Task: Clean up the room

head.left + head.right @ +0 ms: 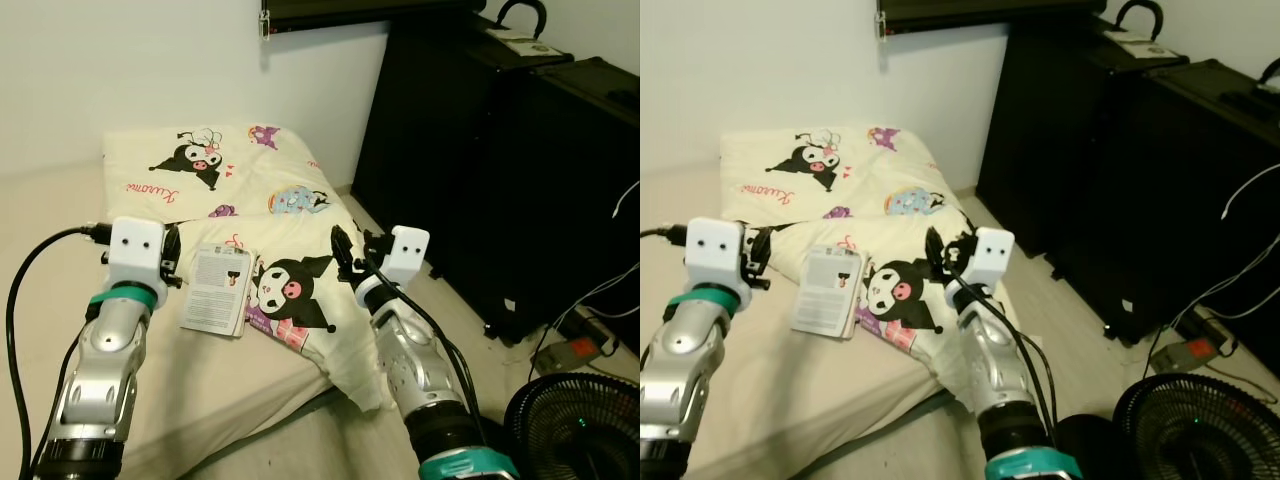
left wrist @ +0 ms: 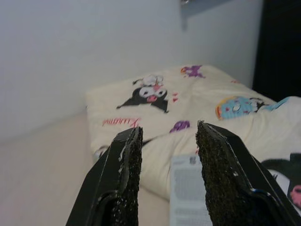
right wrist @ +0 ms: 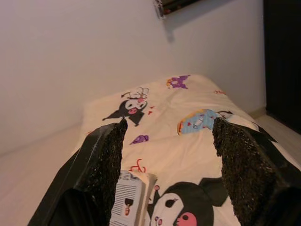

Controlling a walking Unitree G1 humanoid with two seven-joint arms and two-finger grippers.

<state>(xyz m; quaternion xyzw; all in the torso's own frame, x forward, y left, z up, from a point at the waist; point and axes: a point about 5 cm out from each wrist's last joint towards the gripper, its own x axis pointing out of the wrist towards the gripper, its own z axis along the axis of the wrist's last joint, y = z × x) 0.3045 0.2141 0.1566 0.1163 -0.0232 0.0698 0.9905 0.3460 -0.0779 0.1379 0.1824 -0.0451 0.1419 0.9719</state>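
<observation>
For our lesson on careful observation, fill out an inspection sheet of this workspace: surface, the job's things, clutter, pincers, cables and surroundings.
Surface: cream mattress set low by the floor.
Job's things: white printed booklet lying partly on the mattress and partly on the cream cartoon-print quilt, which is rumpled and hangs over the mattress edge.
Clutter: nothing seen beyond these.
Pincers: left pincer open, held above the mattress near the booklet; right pincer open, above the quilt.
Cables: black cable looping off the left arm; white cables and a power strip on the floor.
Surroundings: white wall, black cabinets, black floor fan.
</observation>
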